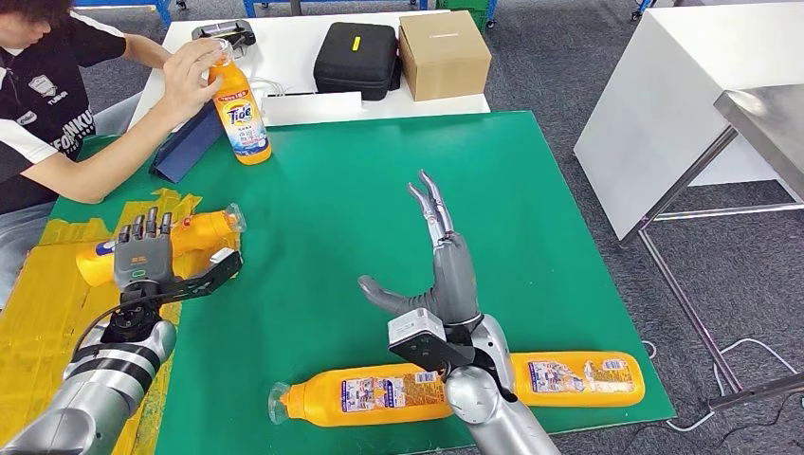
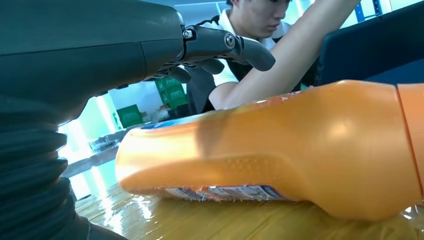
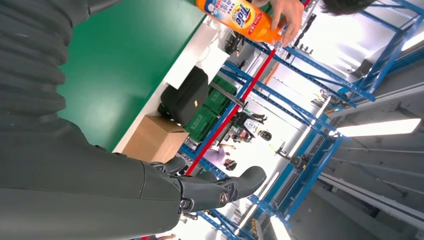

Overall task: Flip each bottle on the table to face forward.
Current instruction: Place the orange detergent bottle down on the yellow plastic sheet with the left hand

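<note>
Several orange detergent bottles are on the green table (image 1: 313,199). One bottle (image 1: 201,232) (image 2: 280,150) lies on its side on the yellow taped patch at the left, with its front label facing up. My left hand (image 1: 142,251) (image 2: 220,45) hovers over it, fingers spread and apart from it. My right hand (image 1: 441,270) (image 3: 215,190) is raised above the table's middle, fingers straight, holding nothing. Two bottles lie at the near edge, one (image 1: 365,398) left of my right forearm, the other (image 1: 580,377) right of it. A person's hand (image 1: 190,71) holds an upright Tide bottle (image 1: 242,114) (image 3: 240,17) at the far left.
The person sits at the far left, forearm on the table. A blue folder (image 1: 185,147) leans beside the upright bottle. A black case (image 1: 356,59) and a cardboard box (image 1: 444,52) stand on the white table behind. A white panel (image 1: 683,85) and a steel table (image 1: 768,118) stand at the right.
</note>
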